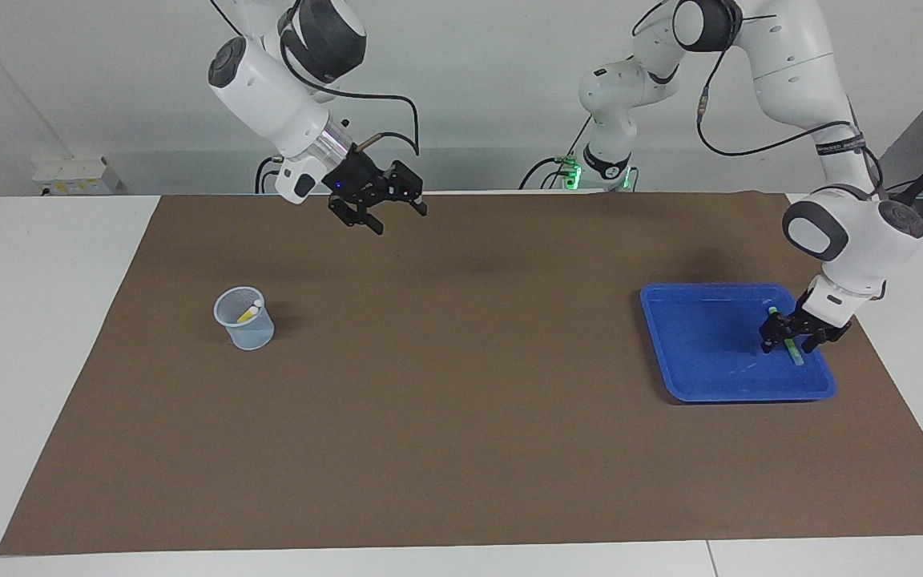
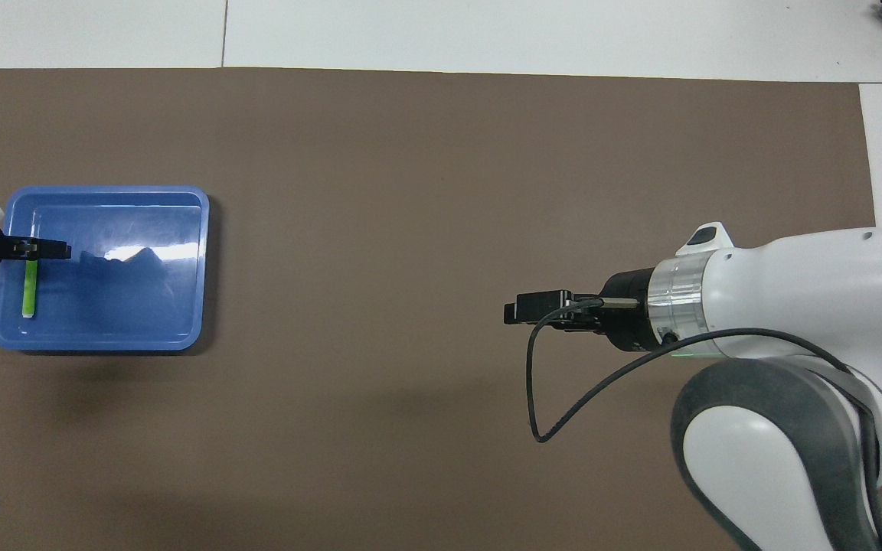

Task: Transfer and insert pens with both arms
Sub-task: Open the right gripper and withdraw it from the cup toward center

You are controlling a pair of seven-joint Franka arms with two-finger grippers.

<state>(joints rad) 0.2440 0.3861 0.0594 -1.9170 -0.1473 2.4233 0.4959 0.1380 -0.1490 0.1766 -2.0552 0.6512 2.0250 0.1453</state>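
left tool (image 1: 787,340) astride green pen (image 1: 792,350)

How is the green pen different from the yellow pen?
The green pen lies flat in the blue tray; the yellow pen leans inside the clear plastic cup. The left pincer is down at the green pen; nothing is near the yellow pen. Both have pale ends.
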